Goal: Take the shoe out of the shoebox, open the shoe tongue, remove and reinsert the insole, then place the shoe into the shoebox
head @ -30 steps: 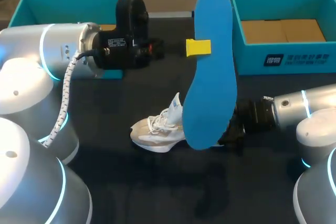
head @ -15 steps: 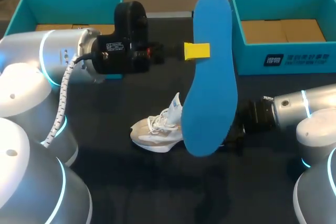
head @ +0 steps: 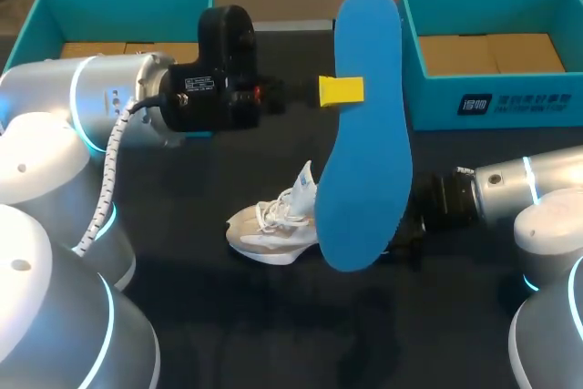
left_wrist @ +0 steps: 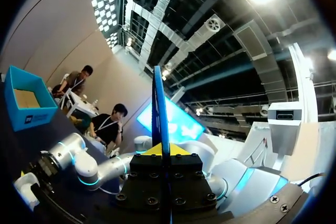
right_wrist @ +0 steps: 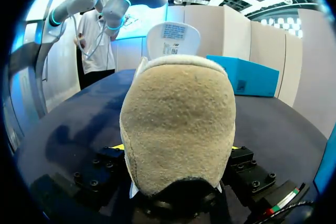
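Now | right gripper [right_wrist: 176, 149] pinches white-and-beige lace-up sneaker [head: 271, 223] at heel, likely steadying it | left gripper [head: 342, 90] clamps flat blue foam insole [head: 364, 148] upright, seemingly ready for reinsertion.

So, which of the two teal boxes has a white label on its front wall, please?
The right-hand box: its front wall bears the label. The left-hand box shows none, its front mostly hidden behind the left arm.

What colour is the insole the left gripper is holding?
Bright blue. The insole shows best in the head view.
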`<state>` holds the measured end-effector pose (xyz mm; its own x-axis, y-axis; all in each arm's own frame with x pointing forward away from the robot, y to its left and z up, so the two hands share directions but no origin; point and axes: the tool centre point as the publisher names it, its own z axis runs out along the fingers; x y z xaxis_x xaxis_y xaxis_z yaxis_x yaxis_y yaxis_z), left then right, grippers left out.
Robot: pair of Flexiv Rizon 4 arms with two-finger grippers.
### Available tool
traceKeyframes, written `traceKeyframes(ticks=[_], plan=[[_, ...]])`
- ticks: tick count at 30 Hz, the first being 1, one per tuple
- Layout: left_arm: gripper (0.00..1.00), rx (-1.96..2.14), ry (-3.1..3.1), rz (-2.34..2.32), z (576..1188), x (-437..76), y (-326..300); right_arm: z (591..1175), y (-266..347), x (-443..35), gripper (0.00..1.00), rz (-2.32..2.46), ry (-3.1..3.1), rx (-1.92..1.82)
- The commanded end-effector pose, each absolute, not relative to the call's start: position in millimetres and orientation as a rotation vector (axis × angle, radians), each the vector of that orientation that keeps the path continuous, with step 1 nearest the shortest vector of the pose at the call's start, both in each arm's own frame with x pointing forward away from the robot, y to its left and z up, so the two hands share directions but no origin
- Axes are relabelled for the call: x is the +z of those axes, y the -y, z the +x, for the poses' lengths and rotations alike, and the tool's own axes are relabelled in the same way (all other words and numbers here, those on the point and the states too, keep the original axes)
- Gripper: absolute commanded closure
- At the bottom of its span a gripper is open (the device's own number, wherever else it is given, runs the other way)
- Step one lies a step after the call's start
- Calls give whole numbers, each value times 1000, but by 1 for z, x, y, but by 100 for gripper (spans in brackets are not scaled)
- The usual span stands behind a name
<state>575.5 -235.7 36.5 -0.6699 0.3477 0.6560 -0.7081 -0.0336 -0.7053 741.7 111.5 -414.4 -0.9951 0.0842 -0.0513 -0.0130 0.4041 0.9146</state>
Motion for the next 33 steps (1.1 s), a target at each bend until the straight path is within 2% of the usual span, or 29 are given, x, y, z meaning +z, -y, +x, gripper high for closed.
traceKeyframes(ticks=[1,20,21,22,23,24,25,33], plan=[[100,1806,1492,406,570,38,240,741,-113,-414,100,66,-2560,1661],[100,1806,1492,406,570,38,240,741,-113,-414,99,66,-2560,1661],[100,1806,1492,406,570,38,240,741,-113,-414,93,66,-2560,1661],[100,1806,1492,406,570,38,240,741,-113,-414,82,66,-2560,1661],[100,1806,1492,406,570,38,240,741,-113,-414,63,66,-2560,1661],[100,1806,1492,406,570,38,240,741,-113,-414,19,66,-2560,1661],[100,1806,1492,406,570,38,240,741,-113,-414,0,66,-2560,1661],[100,1806,1492,406,570,38,240,744,-104,-407,0,63,-2590,1624]])
